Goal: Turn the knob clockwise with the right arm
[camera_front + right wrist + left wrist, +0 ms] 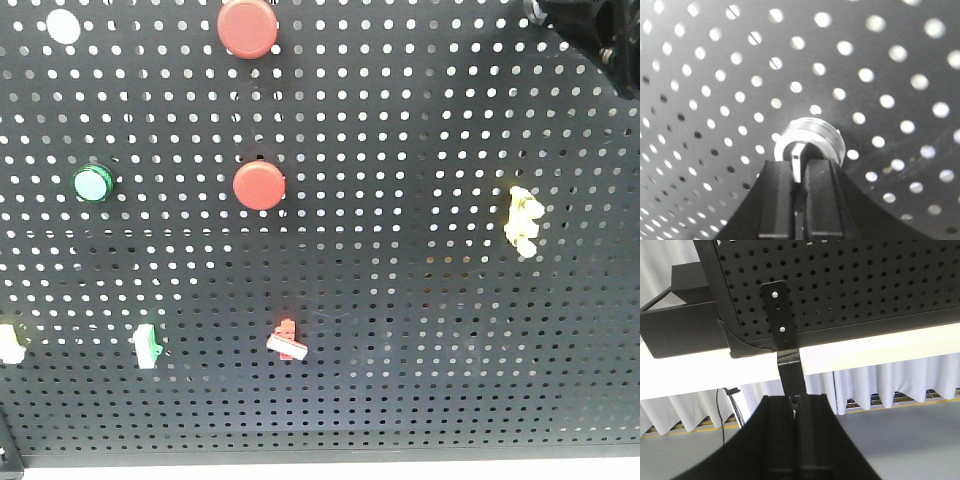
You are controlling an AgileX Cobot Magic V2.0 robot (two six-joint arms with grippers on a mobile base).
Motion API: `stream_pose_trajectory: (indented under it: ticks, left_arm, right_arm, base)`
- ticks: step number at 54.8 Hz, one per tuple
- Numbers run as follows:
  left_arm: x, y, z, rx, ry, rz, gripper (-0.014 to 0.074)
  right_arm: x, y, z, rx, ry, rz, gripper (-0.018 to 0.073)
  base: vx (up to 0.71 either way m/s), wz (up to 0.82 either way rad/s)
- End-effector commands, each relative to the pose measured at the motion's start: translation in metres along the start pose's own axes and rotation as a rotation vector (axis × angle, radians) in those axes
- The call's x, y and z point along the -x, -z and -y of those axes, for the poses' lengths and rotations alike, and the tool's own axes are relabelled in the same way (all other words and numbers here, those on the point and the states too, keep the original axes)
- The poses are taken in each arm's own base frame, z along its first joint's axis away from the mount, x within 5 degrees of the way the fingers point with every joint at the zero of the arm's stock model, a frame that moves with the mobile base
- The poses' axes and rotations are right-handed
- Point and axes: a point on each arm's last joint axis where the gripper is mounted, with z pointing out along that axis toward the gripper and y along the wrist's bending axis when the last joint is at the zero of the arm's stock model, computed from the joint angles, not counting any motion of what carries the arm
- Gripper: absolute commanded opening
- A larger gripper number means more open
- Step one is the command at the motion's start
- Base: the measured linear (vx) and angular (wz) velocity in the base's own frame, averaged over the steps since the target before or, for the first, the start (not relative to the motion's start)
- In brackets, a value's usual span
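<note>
A black perforated metal panel (420,120) stands upright on a white tabletop edge (400,470), and every part is mounted on its face. Top left sits a white round cap (63,26). Right of it is a large red round push button (247,27), with a second red round button (259,185) below. A green round button (92,184) lies at the left and a small yellow toggle (523,220) far right. Lower down are a green-and-white switch (148,345), a red-and-white switch (287,341) and a pale piece (8,343) cut by the left border. The right wrist view shows a small round knob (810,137) with a silvery ring collar, flush against the panel.
</note>
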Motion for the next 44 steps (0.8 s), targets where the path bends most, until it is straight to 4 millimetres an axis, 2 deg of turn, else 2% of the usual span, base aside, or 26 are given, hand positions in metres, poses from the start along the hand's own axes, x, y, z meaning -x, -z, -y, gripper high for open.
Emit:
stream_pose_trajectory:
  ticks: [1,8,16,28,34,44]
  left_arm:
    - [-0.001,-0.001,0.001,-0.004,0.009,0.069,-0.0006]
    - [-0.001,-0.001,0.001,-0.004,0.009,0.069,-0.0006]
    - [-0.001,-0.001,0.001,-0.004,0.009,0.069,-0.0006]
    - [-0.001,-0.001,0.001,-0.004,0.009,0.069,-0.0006]
    - [-0.001,-0.001,0.001,-0.004,0.009,0.069,-0.0006]
    - [-0.001,-0.001,0.001,-0.004,0.009,0.069,-0.0006]
  right_arm:
    - [0.025,0.007,-0.021,0.16,-0.065,0.188,0.0111]
    - [0.025,0.008,-0.022,0.16,-0.042,0.194,0.0139]
    - [0.024,0.007,-0.021,0.149,-0.036,0.179,0.0213]
    - [0.025,0.015,-0.023,0.135,-0.035,0.155,0.0412]
    - [0.031,0.028,-0.028,0.137,-0.025,0.154,0.0481]
    - [0.039,0.061,-0.035,0.083,0.137,0.112,0.0495]
  base:
    - [0.0,0.0]
    - [0.0,0.0]
    - [0.0,0.0]
    - [0.0,0.0]
    - [0.0,0.0]
    - [0.0,0.0]
